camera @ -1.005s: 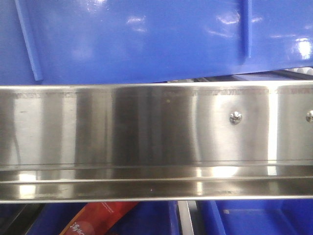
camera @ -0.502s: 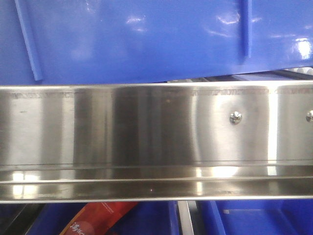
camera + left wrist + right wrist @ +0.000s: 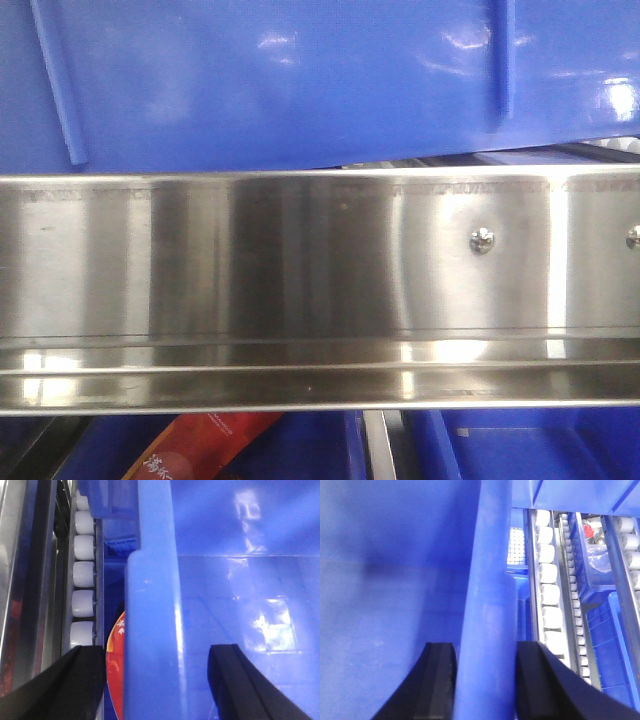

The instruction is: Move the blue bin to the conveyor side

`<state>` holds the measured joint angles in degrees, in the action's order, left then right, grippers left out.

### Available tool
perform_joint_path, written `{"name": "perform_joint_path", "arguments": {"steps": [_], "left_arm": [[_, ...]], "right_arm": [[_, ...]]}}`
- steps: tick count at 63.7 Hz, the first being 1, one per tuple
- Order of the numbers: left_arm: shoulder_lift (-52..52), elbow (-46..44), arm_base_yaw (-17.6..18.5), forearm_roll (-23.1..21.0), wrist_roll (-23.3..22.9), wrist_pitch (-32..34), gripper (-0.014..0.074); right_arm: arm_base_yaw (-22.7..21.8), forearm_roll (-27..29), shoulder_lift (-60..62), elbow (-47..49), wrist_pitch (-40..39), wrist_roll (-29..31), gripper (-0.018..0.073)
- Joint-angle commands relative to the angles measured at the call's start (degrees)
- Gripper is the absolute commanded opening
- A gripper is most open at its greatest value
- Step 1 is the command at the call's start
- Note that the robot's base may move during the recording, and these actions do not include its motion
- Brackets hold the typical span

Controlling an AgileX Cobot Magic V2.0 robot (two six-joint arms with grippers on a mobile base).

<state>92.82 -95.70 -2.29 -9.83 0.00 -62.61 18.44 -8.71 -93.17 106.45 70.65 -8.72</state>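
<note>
Both our claws at the blue bin [image 3: 150, 605].
Left claw [image 3: 157, 650] sits spread astride its rim; right claw [image 3: 485, 646] pinches the rim.

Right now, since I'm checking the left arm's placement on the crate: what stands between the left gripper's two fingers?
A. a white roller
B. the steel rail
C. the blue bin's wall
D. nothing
C: the left gripper straddles the wall of the blue bin, with one black finger on each side, while the white rollers lie outside the fingers.
</note>
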Motion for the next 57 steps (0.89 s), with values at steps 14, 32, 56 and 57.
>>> {"name": "perform_joint_path", "arguments": {"steps": [14,32,56,57], "left_arm": [[1.0,-0.4,0.3,-0.3,0.0,0.2,0.0346],[1.0,-0.4,0.3,-0.3,0.0,0.1,0.0049],[0.8,-1.2,0.3,-0.4,0.0,-0.9,-0.0009],[0.8,-1.4,0.3,-0.4,0.0,-1.2,-0.001]], "right_arm": [[-0.2,-0.5,0.4,0.0,-0.7,0.7,-0.0078],[-0.2,-0.5,0.4,0.0,-0.7,0.7,-0.0078],[-0.2,-0.5,0.4,0.4,-0.7,0.7,-0.0078],[-0.2,-0.6,0.4,0.4,-0.7,0.7,-0.0078]]}}
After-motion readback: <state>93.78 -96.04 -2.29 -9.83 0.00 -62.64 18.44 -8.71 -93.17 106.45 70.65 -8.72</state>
